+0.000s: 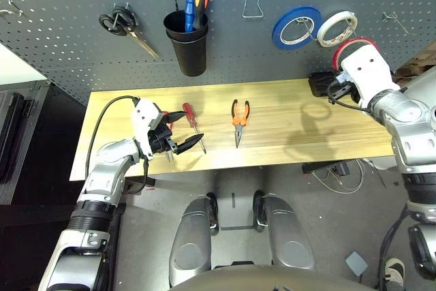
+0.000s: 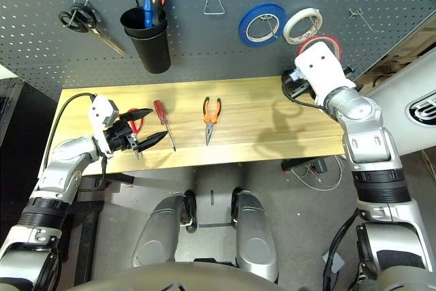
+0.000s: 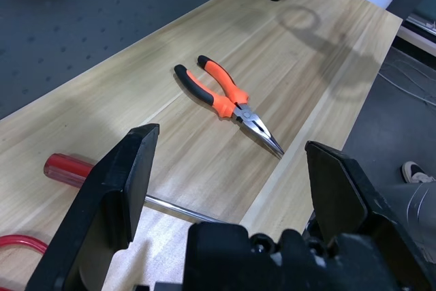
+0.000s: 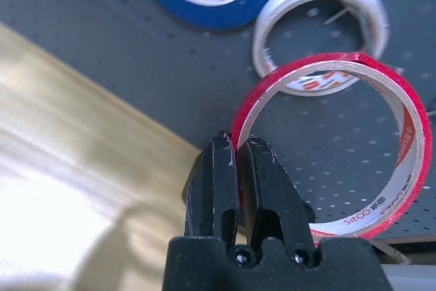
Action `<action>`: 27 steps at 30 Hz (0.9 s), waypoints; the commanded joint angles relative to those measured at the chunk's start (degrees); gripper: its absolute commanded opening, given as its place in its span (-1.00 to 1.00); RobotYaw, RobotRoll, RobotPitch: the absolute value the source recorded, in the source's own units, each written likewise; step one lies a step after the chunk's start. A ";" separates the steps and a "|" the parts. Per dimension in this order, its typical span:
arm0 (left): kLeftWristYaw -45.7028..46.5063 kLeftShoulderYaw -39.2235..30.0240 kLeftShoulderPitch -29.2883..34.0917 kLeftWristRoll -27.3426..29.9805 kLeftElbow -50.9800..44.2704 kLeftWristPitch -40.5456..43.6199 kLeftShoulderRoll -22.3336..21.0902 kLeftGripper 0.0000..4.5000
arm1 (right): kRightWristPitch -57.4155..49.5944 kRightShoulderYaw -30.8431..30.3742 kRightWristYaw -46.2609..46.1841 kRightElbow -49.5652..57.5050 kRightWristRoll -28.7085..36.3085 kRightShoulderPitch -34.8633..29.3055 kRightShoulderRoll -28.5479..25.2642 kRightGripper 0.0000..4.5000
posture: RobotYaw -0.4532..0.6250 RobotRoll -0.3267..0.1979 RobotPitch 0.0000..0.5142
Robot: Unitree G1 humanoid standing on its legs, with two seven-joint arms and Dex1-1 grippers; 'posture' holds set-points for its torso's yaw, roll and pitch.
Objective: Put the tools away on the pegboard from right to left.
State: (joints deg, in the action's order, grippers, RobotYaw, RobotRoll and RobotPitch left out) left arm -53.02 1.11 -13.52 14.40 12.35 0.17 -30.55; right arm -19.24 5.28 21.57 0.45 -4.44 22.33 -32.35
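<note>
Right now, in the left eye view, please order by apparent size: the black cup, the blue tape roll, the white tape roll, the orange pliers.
1. Black cup, clearly largest.
2. Blue tape roll.
3. White tape roll.
4. Orange pliers, smallest.

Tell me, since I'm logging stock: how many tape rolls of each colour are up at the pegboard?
Blue: 1, the blue roll hanging on the pegboard.
White: 1, the white roll beside it.
Red: 1, the red tape ring pinched in the right gripper.
Total: 3.
</note>
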 commanded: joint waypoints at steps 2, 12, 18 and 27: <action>-0.60 0.68 1.19 -0.90 0.58 -0.47 -0.10 1.00 | 4.41 2.26 -3.21 0.09 0.55 -3.26 1.58 -0.99 | -0.30 0.25 -0.28; -0.82 0.71 0.60 -1.16 1.48 -0.86 -0.18 1.00 | 7.94 7.75 -10.85 -2.52 2.11 -2.67 4.48 -0.99 | -0.30 0.25 -0.30; -1.27 0.85 0.40 -1.33 1.58 -1.20 -0.31 1.00 | 7.80 10.58 -13.15 -5.55 4.34 -0.07 4.83 -0.99 | -0.30 0.25 -0.30; -1.35 1.02 0.90 -1.51 0.90 -0.87 -0.18 1.00 | 8.11 12.73 -14.63 -10.68 5.84 4.88 3.20 -0.99 | -0.30 0.25 -0.26</action>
State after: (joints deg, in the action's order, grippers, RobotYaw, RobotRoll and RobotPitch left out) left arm -53.60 1.13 -13.48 13.63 13.45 -0.61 -30.56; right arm -11.16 16.25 7.59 -8.26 0.44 26.83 -28.32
